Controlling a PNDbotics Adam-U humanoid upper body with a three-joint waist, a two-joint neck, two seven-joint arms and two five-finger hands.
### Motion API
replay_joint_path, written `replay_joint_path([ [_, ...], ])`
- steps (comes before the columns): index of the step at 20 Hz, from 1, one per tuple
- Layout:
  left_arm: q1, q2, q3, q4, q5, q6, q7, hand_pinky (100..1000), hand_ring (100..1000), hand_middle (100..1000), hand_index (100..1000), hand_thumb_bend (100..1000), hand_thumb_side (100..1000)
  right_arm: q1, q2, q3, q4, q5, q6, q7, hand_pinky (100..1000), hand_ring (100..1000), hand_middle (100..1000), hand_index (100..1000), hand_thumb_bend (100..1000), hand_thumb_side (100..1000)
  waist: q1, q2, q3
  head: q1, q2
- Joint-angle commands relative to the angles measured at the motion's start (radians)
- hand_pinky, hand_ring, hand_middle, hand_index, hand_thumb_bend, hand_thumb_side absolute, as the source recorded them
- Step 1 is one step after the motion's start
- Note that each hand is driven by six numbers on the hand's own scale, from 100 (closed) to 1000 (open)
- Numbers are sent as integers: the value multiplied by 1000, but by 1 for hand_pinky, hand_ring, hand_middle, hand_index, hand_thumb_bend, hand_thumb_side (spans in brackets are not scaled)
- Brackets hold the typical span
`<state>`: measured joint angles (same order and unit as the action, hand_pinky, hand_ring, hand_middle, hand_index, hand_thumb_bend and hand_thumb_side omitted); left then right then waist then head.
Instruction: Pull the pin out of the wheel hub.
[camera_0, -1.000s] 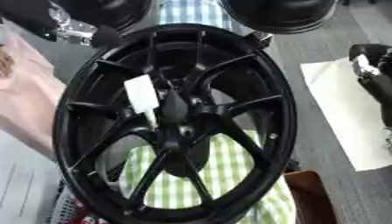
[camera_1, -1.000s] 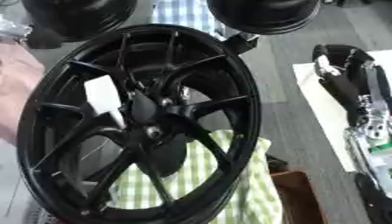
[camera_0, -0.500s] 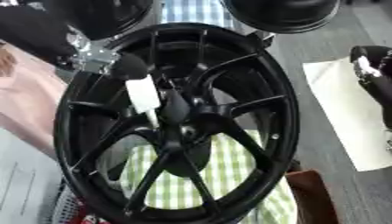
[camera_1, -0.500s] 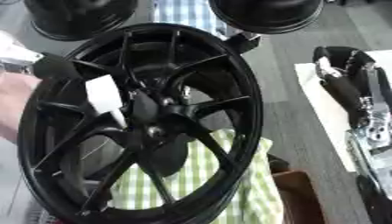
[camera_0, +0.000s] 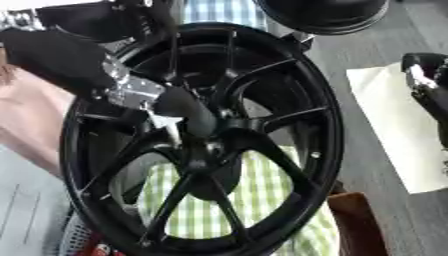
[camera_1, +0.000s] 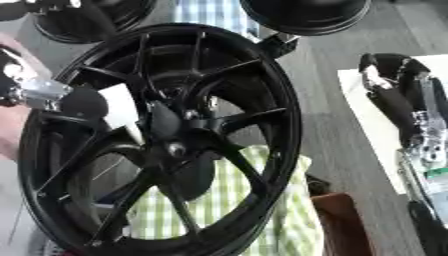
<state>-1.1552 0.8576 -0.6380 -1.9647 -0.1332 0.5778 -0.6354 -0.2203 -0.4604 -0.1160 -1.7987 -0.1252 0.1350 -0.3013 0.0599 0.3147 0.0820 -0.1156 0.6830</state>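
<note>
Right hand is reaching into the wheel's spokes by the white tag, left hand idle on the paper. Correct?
Not quite. The hands are swapped: the left hand reaches into the wheel spokes by the white tag, as the left eye view shows. The right hand rests over the paper.

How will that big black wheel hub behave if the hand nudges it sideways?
Likely stiff: the wheel hub looks like a rigid spoked casting. Probably heavy, so a light nudge from the left hand may not shift it. It sits on checked cloth, which might slide.
</note>
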Motion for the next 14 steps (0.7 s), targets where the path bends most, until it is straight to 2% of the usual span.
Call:
replay_joint_path([
  [1, -25, -3, -4, 22, -33, 28, -66, 792, 738, 711, 821, 749, 680, -10, -11, -4, -9, -5, -1, -2, 822, 758, 613, 699, 279, 418, -2, -13, -1, 4, -5],
  [4, -27, -14, -15, 47, -63, 15, -92, 792, 744, 719, 826, 685, 618, -12, -9, -4, -9, -6, -1, -3, 823, 758, 613, 699, 280, 420, -2, -6, -3, 5, -6],
  [14, -9, -26, -30, 126, -145, -28, -141, 796, 758, 744, 841, 598, 562, -16, -3, -5, -10, -8, -1, -7, 823, 757, 613, 699, 276, 427, -7, 22, -4, 13, -14],
])
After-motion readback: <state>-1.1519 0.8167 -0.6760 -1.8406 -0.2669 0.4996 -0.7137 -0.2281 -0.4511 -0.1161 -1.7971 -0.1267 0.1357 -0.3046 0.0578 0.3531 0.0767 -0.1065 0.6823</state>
